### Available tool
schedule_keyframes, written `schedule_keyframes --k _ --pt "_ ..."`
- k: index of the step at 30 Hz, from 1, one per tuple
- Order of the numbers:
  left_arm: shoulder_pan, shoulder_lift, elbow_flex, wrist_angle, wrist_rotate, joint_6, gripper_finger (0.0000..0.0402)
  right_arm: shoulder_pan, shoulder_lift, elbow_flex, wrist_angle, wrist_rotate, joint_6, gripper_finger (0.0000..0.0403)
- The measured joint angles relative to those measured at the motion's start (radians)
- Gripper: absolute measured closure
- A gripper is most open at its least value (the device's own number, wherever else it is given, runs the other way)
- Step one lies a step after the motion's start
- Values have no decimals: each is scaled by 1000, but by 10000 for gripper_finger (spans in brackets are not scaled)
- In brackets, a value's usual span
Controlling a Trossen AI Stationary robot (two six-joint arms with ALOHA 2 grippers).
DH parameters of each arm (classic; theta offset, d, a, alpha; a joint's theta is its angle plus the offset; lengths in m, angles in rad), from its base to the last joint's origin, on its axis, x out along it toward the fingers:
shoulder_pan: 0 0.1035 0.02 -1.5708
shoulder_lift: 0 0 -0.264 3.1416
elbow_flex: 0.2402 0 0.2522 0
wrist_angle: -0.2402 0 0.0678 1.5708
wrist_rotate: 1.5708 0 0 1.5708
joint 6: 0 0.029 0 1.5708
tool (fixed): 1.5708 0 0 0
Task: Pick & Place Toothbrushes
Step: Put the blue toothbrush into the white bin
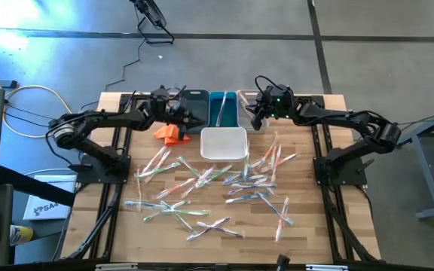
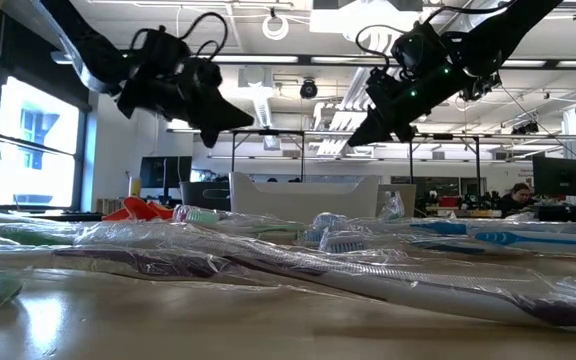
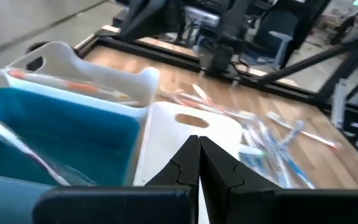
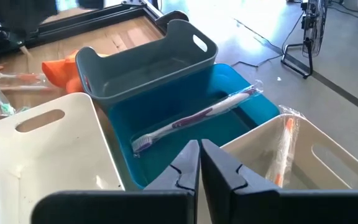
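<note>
Plastic-wrapped toothbrushes (image 1: 209, 188) lie scattered at every angle, nearer the table's front than both pressed-together empty grippers, left gripper (image 1: 189, 115) and right gripper (image 1: 256, 120), which hover over the bins (image 1: 223, 110).

In the high view, the clear-wrapped toothbrushes (image 1: 217, 188) scattered on the wooden table lie too small to count. The right wrist view cuts off the cream plastic bin (image 4: 309, 155) at its edge, but shows much of the orange-handled toothbrush (image 4: 283, 152) inside.
</note>
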Motion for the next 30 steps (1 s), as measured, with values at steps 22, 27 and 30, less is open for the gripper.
schedule_keyframes --k 22,27,30 --pt "2 -551 -346 11 -153 -27 402 0 0 0 -4 2 -2 399" --pt "2 -579 -347 -13 -153 -23 402 0 0 0 -4 0 -2 399" --pt "2 -578 -347 -15 -153 -23 402 0 0 0 -4 0 -2 399"
